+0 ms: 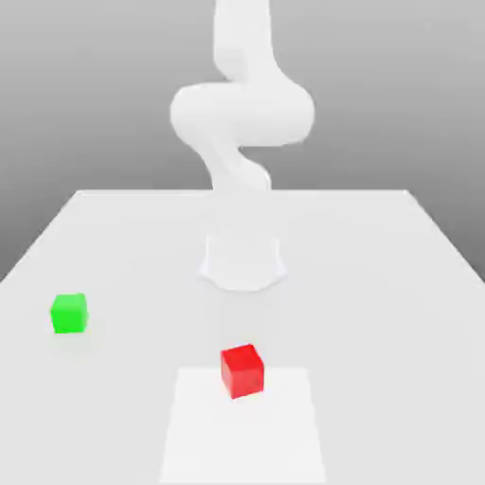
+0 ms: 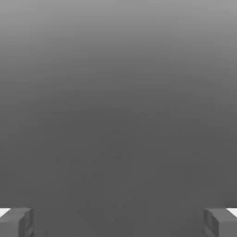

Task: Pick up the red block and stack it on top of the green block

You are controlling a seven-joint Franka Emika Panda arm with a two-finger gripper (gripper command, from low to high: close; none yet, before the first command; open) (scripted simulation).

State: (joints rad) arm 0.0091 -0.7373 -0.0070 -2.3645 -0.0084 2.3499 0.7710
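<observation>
Hand view: gripper (image 2: pixel 118 222) is spread, empty. Red block (image 1: pixel 242 369), well apart from green block (image 1: pixel 68 313), should be straddled squarely.

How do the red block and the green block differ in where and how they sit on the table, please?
The red block is bright red, the green block bright green. The red block lies near the middle of the exterior view, close to the camera; the green block sits far toward the exterior view's left and farther back. The red block rests on a paler square patch, while the green block sits on the plain table. Both are small plain cubes of similar size, apart and untouched.
</observation>
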